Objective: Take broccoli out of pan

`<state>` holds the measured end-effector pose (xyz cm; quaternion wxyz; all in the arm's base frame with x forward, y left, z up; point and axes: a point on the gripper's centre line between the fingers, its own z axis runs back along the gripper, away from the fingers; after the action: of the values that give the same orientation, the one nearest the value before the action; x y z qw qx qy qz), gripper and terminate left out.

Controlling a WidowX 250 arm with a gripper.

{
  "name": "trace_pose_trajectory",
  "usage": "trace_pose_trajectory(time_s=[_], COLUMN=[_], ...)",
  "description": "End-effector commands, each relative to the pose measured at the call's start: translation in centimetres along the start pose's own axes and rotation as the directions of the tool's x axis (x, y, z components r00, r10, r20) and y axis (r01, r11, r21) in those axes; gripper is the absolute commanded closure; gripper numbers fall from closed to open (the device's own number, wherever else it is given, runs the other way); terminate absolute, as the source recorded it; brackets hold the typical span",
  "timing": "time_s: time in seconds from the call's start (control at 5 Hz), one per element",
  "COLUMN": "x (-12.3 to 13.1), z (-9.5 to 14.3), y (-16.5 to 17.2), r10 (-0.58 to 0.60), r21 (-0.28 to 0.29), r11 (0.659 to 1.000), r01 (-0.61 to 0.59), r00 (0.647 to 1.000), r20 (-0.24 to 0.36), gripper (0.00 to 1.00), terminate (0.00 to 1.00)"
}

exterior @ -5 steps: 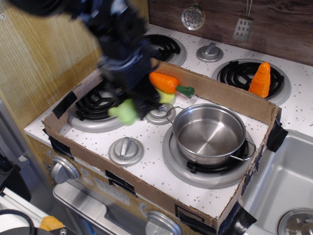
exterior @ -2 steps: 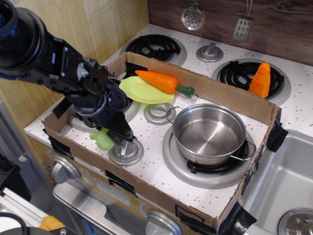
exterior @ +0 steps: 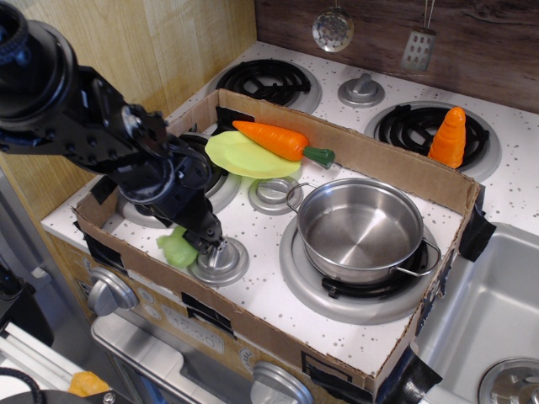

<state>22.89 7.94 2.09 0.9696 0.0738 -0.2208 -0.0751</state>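
Note:
The light-green broccoli (exterior: 176,250) is outside the pan, low over the stove top at the front left, beside a silver knob (exterior: 221,261) and close to the cardboard wall. My black gripper (exterior: 202,240) reaches down from the left and its fingertips are open at the broccoli's right side. The shiny steel pan (exterior: 358,229) stands empty on the front right burner, well to the right of the gripper.
A cardboard box wall (exterior: 370,156) rings the front stove area. An orange carrot (exterior: 274,139) lies on a yellow-green plate (exterior: 240,158) at the back. An orange cone-shaped toy (exterior: 449,139) stands on the back right burner. A sink (exterior: 497,311) lies at the right.
The gripper swung from the middle of the stove to the front left and lowered, carrying the broccoli down next to the knob.

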Motion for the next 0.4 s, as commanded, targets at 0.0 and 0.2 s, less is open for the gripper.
trace_pose_trajectory(time_s=[0.0, 0.2], x=[3.5, 5.5], z=[2.8, 4.6], y=[-0.2, -1.3], r10=[-0.065, -0.053], r21=[0.049, 0.099], r11=[0.997, 0.993], r01=[0.067, 0.062], r00=[0.997, 0.994], r20=[-0.052, -0.096], gripper=[0.00, 0.00], terminate=[0.00, 0.00])
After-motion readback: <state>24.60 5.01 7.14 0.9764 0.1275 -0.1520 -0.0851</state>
